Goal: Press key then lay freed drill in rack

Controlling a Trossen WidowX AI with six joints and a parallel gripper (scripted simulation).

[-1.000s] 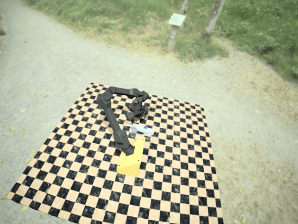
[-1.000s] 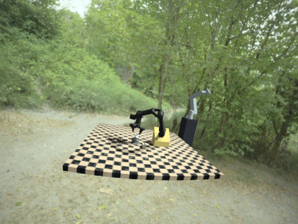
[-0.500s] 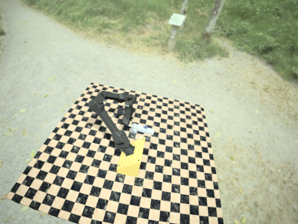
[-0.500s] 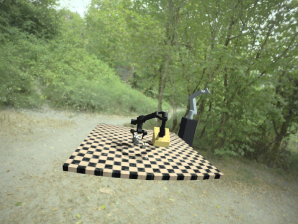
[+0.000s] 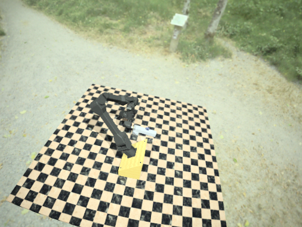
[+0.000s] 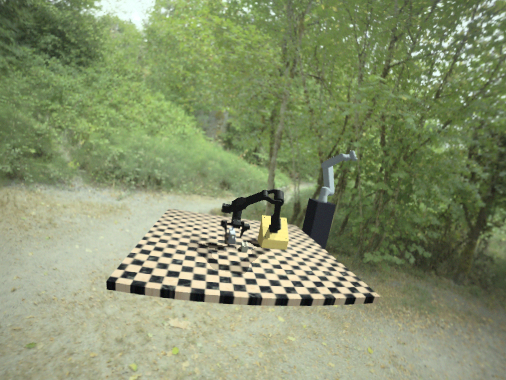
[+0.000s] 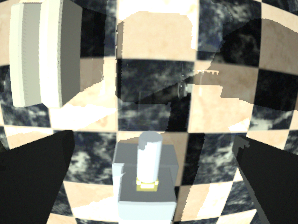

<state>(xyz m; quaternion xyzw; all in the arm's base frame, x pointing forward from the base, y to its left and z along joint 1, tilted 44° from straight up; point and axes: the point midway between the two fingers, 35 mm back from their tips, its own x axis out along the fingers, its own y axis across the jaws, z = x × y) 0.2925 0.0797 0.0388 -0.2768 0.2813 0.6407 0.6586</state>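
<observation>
The pale drill (image 7: 149, 157) shows in the wrist view as a short round shaft standing out of a yellow ring at the end of the grey-white housing (image 5: 141, 131) (image 7: 145, 212). The small blue key (image 5: 147, 129) is on the housing in the top view and is out of the wrist view. My gripper (image 5: 128, 124) (image 6: 234, 235) (image 7: 156, 141) is wide open, with nothing held. Its fingers are on either side of the drill in the wrist view, apart from it. The cream ridged piece, which looks like the rack (image 7: 30, 60) (image 6: 244, 246), stands off to one side.
The yellow base block (image 5: 134, 161) (image 6: 273, 241) carries my arm and stands close to the housing. The checkered board (image 5: 191, 191) (image 6: 200, 280) lies under everything. A grey arm on a dark pedestal (image 6: 318, 221) stands beyond the board's edge in the exterior view.
</observation>
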